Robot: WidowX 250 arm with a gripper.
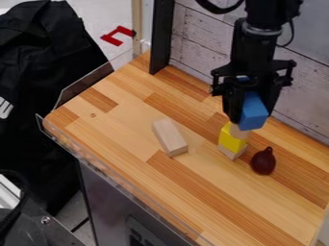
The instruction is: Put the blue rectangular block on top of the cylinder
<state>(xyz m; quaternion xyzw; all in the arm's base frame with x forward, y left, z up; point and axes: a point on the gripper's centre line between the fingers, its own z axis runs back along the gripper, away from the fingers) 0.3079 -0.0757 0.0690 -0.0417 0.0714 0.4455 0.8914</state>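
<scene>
The gripper (pixel 251 114) hangs at the right of the view, shut on the blue rectangular block (pixel 254 112), with one finger on each side. The block is held lengthwise, its lower end at the fingertips. Just below it is the pale wooden cylinder (pixel 238 131), its top partly hidden by the block and a finger. I cannot tell whether block and cylinder touch. The cylinder stands on a yellow block (pixel 232 140), which rests on a small wooden block (pixel 231 153).
Close to the stack on the right lies a dark red, pear-shaped object (pixel 263 161). A plain wooden block (pixel 170 137) lies to the left on the wooden table (pixel 128 132). A whitish plank wall and black post stand behind; a transparent rim runs along the left edge.
</scene>
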